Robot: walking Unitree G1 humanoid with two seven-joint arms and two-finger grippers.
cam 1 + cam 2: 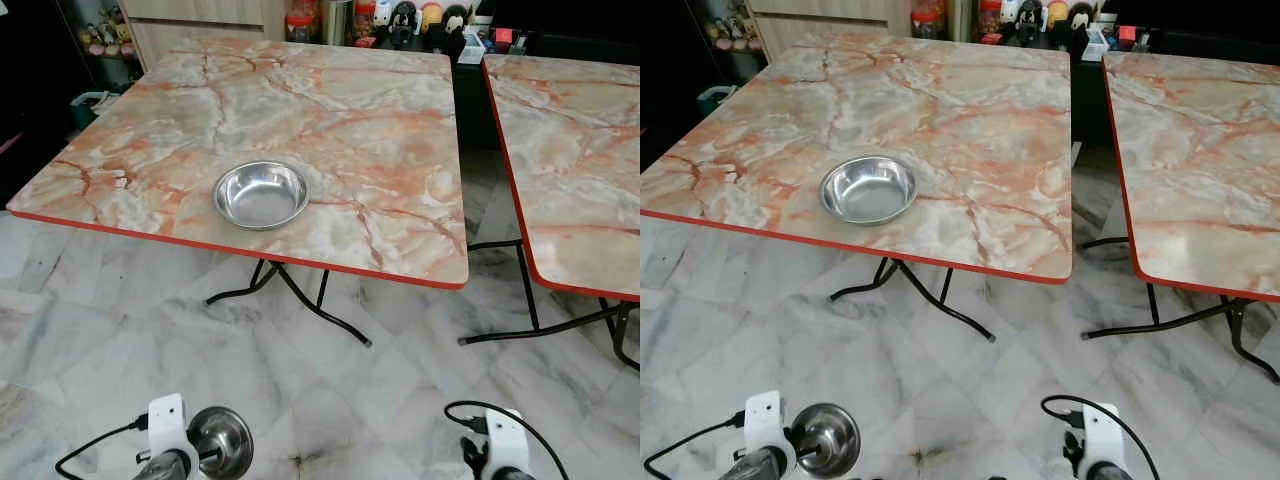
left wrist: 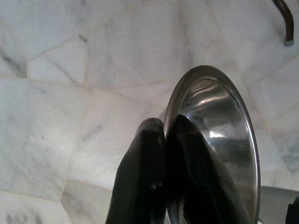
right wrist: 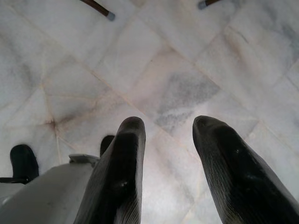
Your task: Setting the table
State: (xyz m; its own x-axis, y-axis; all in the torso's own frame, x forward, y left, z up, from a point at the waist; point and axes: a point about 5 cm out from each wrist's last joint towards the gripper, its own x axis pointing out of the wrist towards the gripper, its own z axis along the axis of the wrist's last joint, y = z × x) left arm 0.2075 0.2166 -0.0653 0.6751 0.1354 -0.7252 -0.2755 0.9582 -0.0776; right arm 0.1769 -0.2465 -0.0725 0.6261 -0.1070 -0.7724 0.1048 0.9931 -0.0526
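Item: small steel bowl [image 2: 219,144], held. The left tool [image 2: 170,182] was clamped on the bowl's rim, one black finger inside the wall and one outside, so the bowl hung on edge with its mouth turned sideways. This rim pinch likely suited a thin, shallow vessel that offers no handle. It was carried low, above the marble floor [image 1: 330,400], short of the worktop [image 1: 300,110], which suggested a carrying posture and not yet a placing one.

Item: second steel bowl [image 1: 261,194], set down. It stood upright on the marble-patterned worktop, near the front red edge and apart from anything else, probably the first place setting.

Item: right tool [image 3: 170,154]. Its fingers stood apart with nothing between them, hanging idle over the floor.

Item: second worktop [image 1: 575,140], just beside the first, with a narrow gap between.

Appearance of held bowl: polished metal, rounded wall, thin rolled rim, bright reflections inside; apparently clean and empty. Judged light and slippery, prone to pivot in a rim grip.
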